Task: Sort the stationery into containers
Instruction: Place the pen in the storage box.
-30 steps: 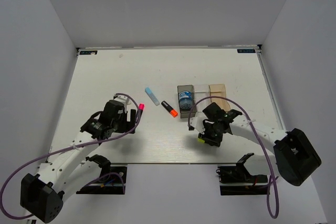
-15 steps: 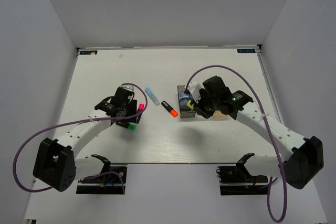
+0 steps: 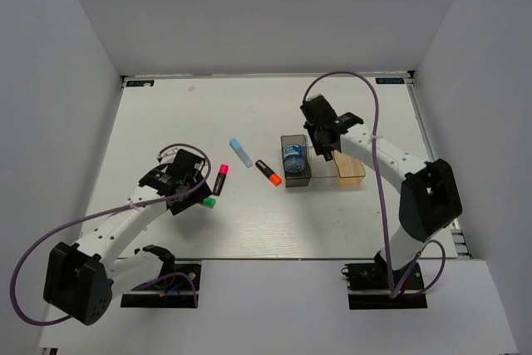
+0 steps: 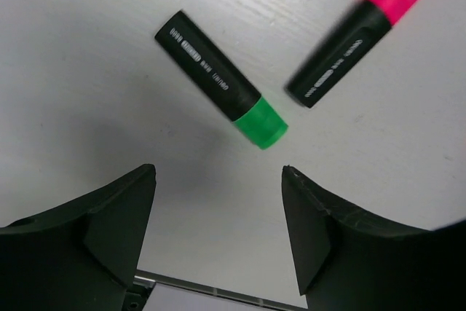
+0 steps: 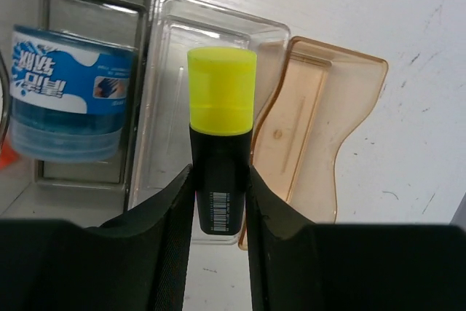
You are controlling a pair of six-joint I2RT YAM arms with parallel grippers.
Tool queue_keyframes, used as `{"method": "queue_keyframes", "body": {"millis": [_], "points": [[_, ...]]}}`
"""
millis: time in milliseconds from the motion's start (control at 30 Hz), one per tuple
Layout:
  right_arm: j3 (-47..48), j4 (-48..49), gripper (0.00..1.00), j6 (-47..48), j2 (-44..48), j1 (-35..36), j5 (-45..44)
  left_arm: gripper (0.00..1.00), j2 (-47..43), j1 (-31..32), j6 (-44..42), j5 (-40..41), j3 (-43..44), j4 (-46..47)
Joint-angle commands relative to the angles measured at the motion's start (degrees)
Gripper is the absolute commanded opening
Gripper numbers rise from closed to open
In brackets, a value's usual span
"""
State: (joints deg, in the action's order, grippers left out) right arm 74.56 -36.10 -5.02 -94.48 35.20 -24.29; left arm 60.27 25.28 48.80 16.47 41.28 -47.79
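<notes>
My right gripper (image 3: 326, 147) (image 5: 218, 172) is shut on a black highlighter with a yellow end (image 5: 220, 136), held above the clear container (image 5: 171, 107) (image 3: 322, 174). The dark grey container (image 5: 138, 71) (image 3: 297, 179) holds a stubby blue-and-white item (image 5: 69, 92) (image 3: 292, 155). The tan-orange container (image 5: 306, 121) (image 3: 351, 169) stands to the right. My left gripper (image 3: 191, 191) (image 4: 218, 172) is open above the table, just short of a green-ended highlighter (image 4: 218, 89) (image 3: 209, 202) and a pink-ended one (image 4: 357, 30) (image 3: 222, 176).
An orange-ended highlighter (image 3: 268, 172) lies just left of the dark grey container. A light-blue stick (image 3: 241, 152) lies beyond it. White walls close in the table on three sides, and the arm bases stand at the near edge.
The right arm swung from the near table up over the containers, carrying the yellow highlighter. The green highlighter now lies exposed by the pink one, and the left gripper is still close by it.
</notes>
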Motion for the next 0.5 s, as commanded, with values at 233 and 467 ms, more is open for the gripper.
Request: {"method": "queue_keyframes", "body": {"millis": [233,467], "points": [[2.43,-1.34,0.82,-2.02,-0.97,-3.3,5.73,0.84,5.02,-1.46,11.67,-2.76,-5.15,2.52],[-3.71,3.74,0.78,-0.17,5.86,-4.17,13.12,0.81,11.27,-2.51,12.55,-1.0,-1.91,5.95]]}}
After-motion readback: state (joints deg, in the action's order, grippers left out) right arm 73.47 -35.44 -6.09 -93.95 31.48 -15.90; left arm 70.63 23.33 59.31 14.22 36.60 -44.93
